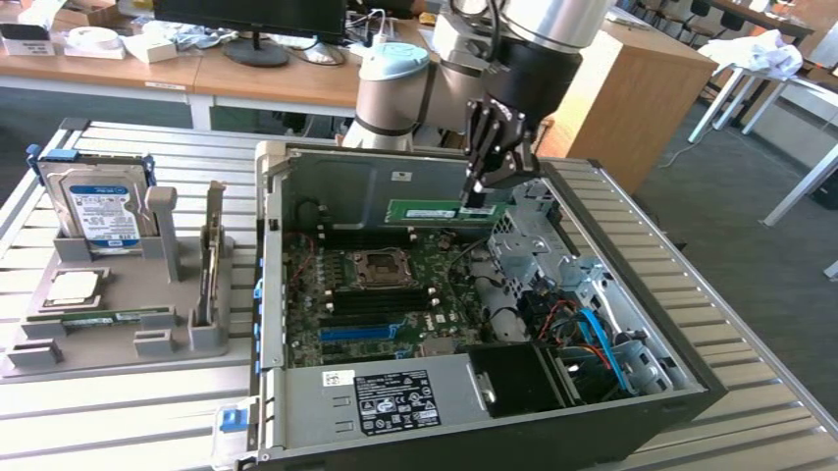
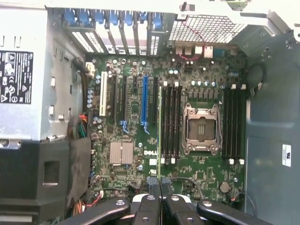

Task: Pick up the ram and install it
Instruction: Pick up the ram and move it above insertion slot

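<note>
My gripper [image 1: 482, 201] hangs above the open computer case [image 1: 269, 294] and is shut on the ram [image 1: 439, 211], a long green stick with a white label. It holds the stick by one end, level, above the motherboard [image 1: 343, 329]. In the wrist view the ram [image 2: 160, 131] shows edge-on as a thin green line running out from between the black fingertips [image 2: 151, 202]. That line lies along the near edge of a bank of black memory slots [image 2: 171, 122] beside the processor socket [image 2: 201, 129]. The stick is still clear of the board.
A grey fixture [image 1: 118, 339] on the exterior view's left holds a hard drive [image 1: 98, 211], a silver processor chip [image 1: 75, 287] and an upright card [image 1: 212, 250]. A power supply [image 1: 392, 397], blue cables [image 1: 596, 329] and drive cages crowd the case. More slots [image 2: 234, 122] flank the socket.
</note>
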Tool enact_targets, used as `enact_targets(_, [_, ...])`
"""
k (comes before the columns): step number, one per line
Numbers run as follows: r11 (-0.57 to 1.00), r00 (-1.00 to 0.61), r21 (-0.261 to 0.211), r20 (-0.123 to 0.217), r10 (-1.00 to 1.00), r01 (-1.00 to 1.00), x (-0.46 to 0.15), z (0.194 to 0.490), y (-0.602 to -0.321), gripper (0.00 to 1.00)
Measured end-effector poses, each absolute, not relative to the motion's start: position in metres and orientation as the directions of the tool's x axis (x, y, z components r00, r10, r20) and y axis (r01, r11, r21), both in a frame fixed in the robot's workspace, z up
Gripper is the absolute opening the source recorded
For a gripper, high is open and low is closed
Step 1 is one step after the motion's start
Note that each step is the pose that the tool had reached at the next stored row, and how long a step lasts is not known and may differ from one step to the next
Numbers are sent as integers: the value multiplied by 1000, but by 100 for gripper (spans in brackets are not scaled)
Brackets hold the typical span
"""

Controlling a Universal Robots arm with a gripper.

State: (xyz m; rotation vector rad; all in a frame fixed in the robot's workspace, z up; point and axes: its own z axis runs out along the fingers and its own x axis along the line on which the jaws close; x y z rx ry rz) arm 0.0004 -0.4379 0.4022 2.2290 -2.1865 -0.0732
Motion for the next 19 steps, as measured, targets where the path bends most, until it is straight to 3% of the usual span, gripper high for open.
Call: enact_targets(19, [-19,18,46,-21,-1000,-999,-33,401,-437,11])
